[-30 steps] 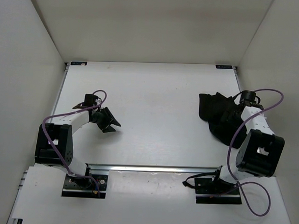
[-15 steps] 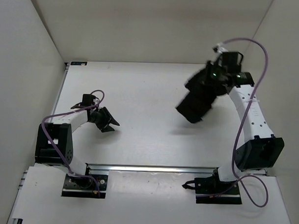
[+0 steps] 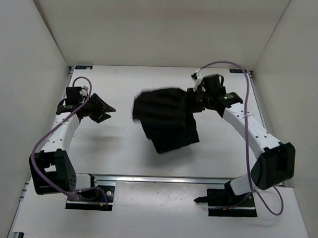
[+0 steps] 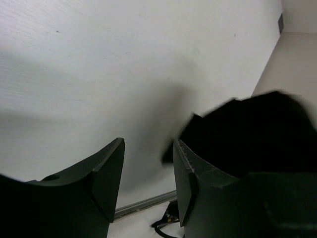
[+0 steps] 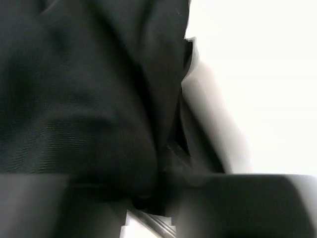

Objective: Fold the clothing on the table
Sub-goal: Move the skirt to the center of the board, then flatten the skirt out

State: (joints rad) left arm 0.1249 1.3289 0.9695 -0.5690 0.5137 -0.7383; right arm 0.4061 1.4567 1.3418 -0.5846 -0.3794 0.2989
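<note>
Black clothing [image 3: 167,119] clamped in right fingers [image 3: 192,102], arm reaching over table [image 3: 121,149], left fingers [image 3: 103,112] half open, empty

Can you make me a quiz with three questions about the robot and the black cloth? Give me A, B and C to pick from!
1. Where is the clothing?
A. around the middle of the table
B. by the left arm's base
C. against the far wall

2. What colour is the clothing?
A. red
B. black
C. yellow

3. How is the left gripper?
A. open, holding nothing
B. shut on the clothing
C. shut on a cup

Answers:
1 A: the top view shows it mid-table, gripped at its edge by the right gripper.
2 B: it looks dark against the white table.
3 A: the left wrist view shows a clear gap between its fingers.
</note>
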